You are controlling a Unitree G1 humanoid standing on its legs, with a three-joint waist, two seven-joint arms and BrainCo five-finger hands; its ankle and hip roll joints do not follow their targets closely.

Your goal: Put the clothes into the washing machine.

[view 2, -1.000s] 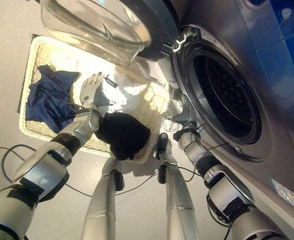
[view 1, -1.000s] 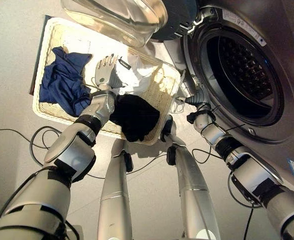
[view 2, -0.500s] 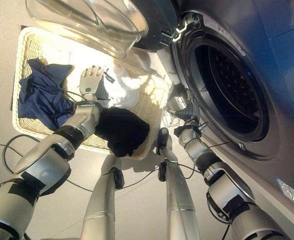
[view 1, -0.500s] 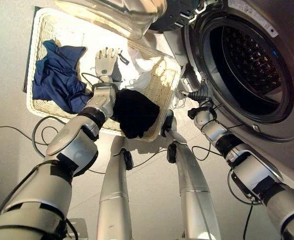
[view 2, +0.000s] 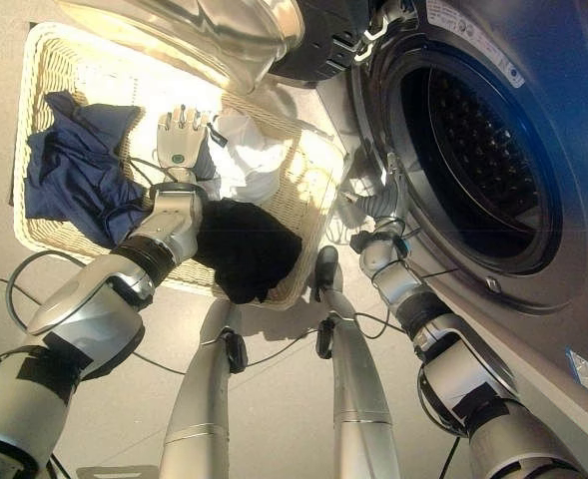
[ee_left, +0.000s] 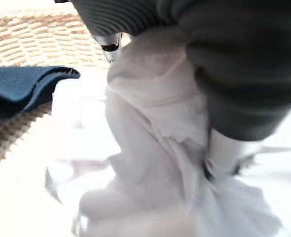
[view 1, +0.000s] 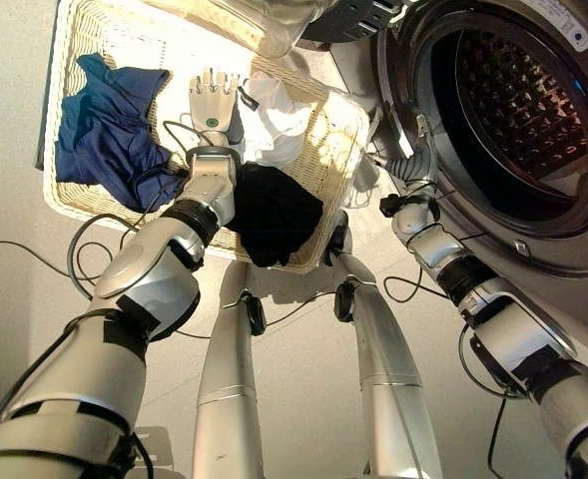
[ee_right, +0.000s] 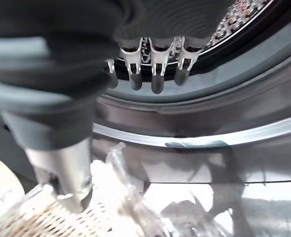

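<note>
Hovering your left hand (view 1: 212, 101) with straight fingers over the limp white garment (view 1: 274, 125) in the wicker basket (view 1: 338, 165), pinch a bunched fold; it sags.

A home laundry corner: a front-loading washer (view 1: 533, 130) stands with its round glass door (view 2: 204, 30) swung open and the perforated steel drum (view 1: 518, 90) showing inside; beside it on a plain pale floor (view 1: 303, 399) sits a wicker basket (view 1: 338, 150) holding blue (view 1: 104, 135), white (view 1: 274, 115) and black clothes (view 1: 269, 215)
</note>
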